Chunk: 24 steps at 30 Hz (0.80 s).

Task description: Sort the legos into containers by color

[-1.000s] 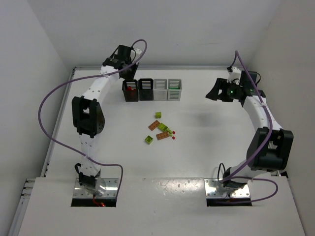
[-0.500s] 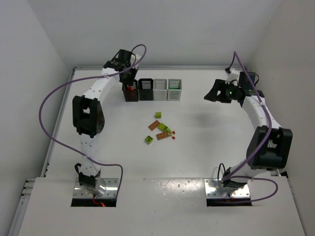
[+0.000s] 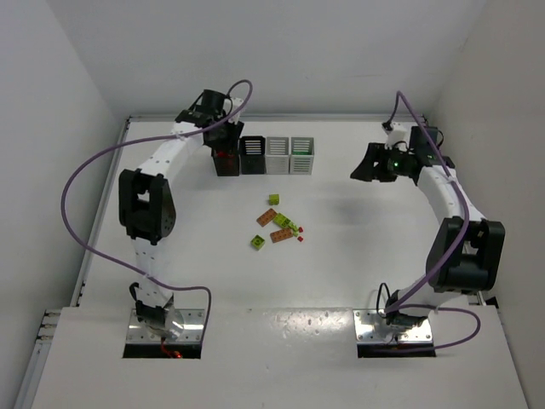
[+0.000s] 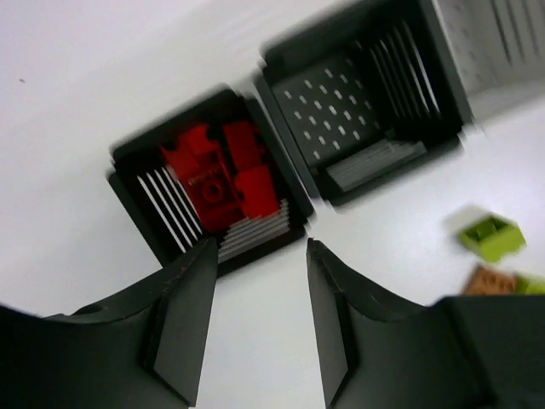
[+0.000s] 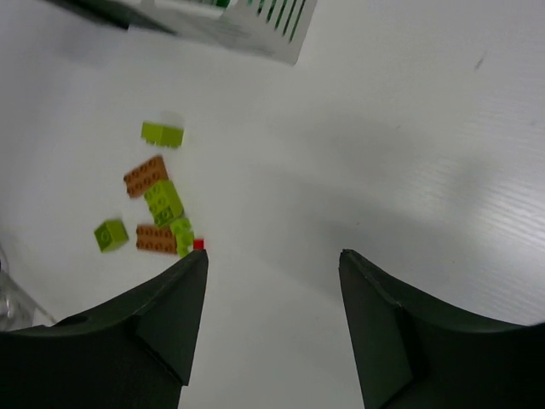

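Four containers stand in a row at the back: a black bin (image 3: 226, 159) holding red legos (image 4: 217, 183), an empty black bin (image 3: 253, 155) (image 4: 358, 111), and two white bins (image 3: 278, 155) (image 3: 302, 155). My left gripper (image 3: 223, 141) (image 4: 260, 247) hovers over the near edge of the red-filled bin, open, with nothing between its fingers. Loose legos lie mid-table: yellow-green ones (image 3: 273, 199) (image 3: 257, 242), orange-tan ones (image 3: 266, 217) (image 5: 146, 175), a green one (image 5: 163, 202) and two tiny red ones (image 5: 198, 244). My right gripper (image 3: 366, 166) (image 5: 272, 256) hangs open and empty, to the right of the pile.
The rightmost white bin (image 5: 221, 17) shows green pieces inside. White walls close in the table at the back and both sides. The left arm's purple cable (image 3: 85, 179) loops out over the left edge.
The left gripper's jaws have parted above the red-filled black bin, and that arm has shifted slightly. The right gripper has drifted a little to the left.
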Tool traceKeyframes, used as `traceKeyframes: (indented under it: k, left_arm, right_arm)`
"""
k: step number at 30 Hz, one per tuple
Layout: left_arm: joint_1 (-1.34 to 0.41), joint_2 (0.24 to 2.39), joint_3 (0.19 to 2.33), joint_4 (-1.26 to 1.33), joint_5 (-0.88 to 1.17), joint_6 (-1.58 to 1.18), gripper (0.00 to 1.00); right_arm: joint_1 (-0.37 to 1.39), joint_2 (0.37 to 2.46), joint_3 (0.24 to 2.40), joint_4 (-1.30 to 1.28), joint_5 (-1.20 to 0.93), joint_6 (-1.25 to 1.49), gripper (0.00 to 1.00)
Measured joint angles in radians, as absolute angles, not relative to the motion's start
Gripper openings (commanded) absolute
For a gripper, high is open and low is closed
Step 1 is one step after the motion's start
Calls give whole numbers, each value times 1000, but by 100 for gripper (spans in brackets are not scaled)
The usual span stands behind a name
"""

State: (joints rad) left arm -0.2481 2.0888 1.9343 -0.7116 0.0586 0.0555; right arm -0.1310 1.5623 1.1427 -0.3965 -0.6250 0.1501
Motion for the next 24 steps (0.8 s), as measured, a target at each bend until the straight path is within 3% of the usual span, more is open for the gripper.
traceKeyframes:
  k: [8, 13, 24]
  left_arm:
    - [-276, 1692, 1519, -596, 198, 93, 51]
    - [-255, 1567, 1472, -533, 248, 69, 51]
    - [-235, 1472, 1395, -533, 236, 51, 51]
  right_arm:
    - [53, 1560, 1022, -585, -673, -121, 57]
    - [209, 1548, 971, -616, -604, -184, 47]
    - [448, 1656, 988, -505, -355, -94, 47]
